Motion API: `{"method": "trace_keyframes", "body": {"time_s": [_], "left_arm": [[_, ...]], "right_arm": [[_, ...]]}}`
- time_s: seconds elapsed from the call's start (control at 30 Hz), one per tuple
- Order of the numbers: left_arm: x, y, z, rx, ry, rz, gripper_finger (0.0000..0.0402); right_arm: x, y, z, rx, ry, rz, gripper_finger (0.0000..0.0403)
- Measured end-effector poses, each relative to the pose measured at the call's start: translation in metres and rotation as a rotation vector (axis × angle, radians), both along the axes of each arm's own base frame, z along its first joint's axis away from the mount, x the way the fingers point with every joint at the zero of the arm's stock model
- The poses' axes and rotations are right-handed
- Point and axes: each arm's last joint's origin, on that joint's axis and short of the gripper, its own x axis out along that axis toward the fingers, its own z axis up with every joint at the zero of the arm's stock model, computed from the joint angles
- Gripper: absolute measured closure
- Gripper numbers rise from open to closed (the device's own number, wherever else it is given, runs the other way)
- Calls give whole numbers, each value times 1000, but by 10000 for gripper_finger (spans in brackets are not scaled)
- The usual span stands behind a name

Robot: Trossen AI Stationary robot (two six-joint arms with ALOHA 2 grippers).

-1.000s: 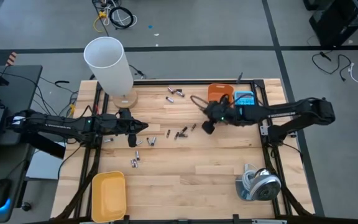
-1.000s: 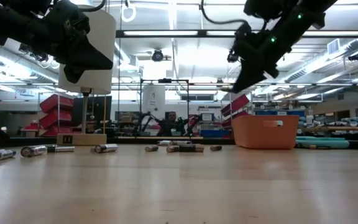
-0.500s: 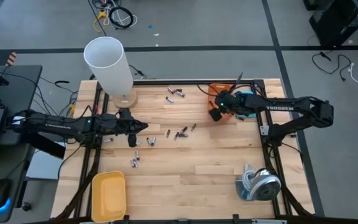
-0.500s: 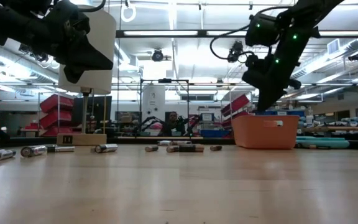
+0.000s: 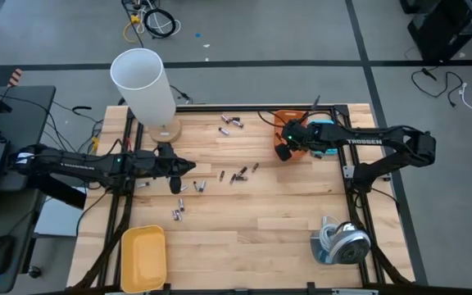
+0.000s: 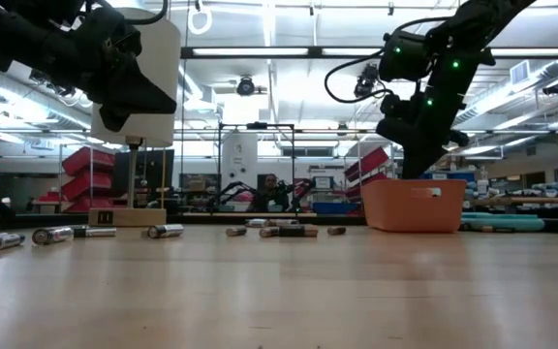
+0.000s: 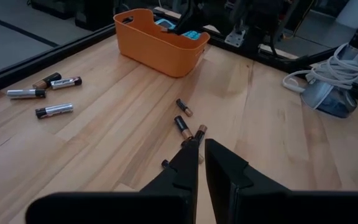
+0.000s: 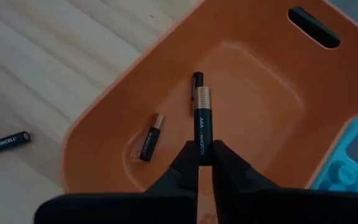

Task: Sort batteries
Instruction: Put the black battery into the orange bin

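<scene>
My right gripper [image 8: 201, 155] hangs over the orange bin [image 8: 104, 124], tilted down, and is shut on a black battery [image 8: 202, 118] with a copper band. Two more dark batteries [image 8: 148, 144] [image 8: 196, 81] lie on the bin's floor. In the low view the right gripper [image 6: 417, 171] reaches down to the bin's rim [image 6: 415, 184]. My left gripper [image 7: 199, 152] hovers over the table's left middle, its fingers together with only a thin slit and nothing seen between them. Loose batteries [image 5: 238, 174] lie flat on the wood ahead of it. My right gripper pinches the black battery by its plain end [image 8: 202, 144] between its two fingertips. The fingers slant down from the table's right, and the battery sticks out past them along their line, copper-banded end foremost. It hangs clear above the bin's floor.
More batteries lie at the far edge [image 5: 230, 123], by the left arm [image 5: 143, 184] and nearer the front [image 5: 179, 213]. A blue calculator [image 5: 324, 129] sits beside the bin. A white cylinder on a wooden base [image 5: 144, 90], a yellow tray [image 5: 143, 258] and a grey corded appliance [image 5: 341, 243] stand around.
My right gripper has shifted from beside the orange bin to over it, carrying the battery. It has tipped further down and sunk to the orange bin's rim. Over the last half second it has barely moved.
</scene>
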Motion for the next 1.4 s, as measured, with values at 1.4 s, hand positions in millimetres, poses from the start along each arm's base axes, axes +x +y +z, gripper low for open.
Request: {"method": "trace_keyframes", "body": {"time_s": [1.4], "left_arm": [[0, 0, 0, -3, -1, 1, 371]], "right_arm": [[0, 0, 0, -1, 0, 6, 367]]}}
